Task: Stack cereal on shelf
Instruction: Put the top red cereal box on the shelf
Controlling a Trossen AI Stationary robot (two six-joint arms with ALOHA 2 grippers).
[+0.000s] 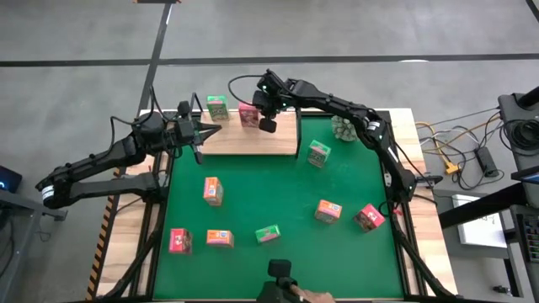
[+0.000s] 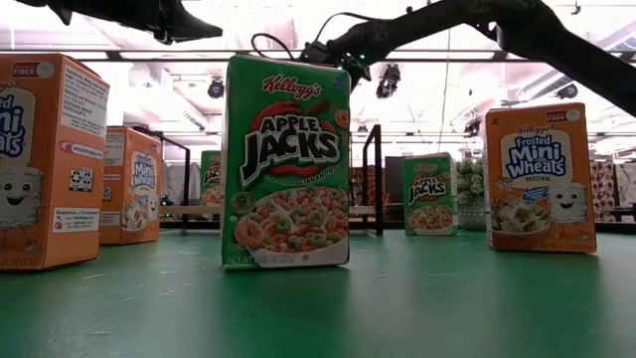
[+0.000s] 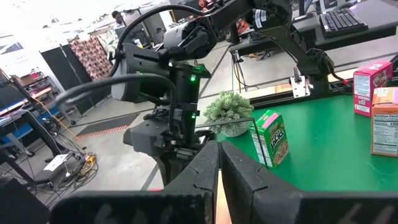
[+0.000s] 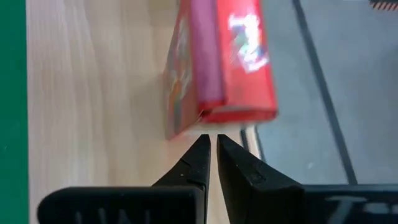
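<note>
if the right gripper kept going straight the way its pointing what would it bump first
Most likely the pink-red cereal box standing on the shelf. The right gripper, fingers nearly closed and holding nothing, points at the box's near bottom edge; the gap looks tiny, though depth is hard to judge.

green cereal boxes: 3 | pink-red cereal boxes: 3 | orange cereal boxes: 3 | shelf: 1 | plant: 1

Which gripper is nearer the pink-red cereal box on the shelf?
Right. The right gripper is just beside the pink-red box; the left gripper is at the shelf's left end.
</note>
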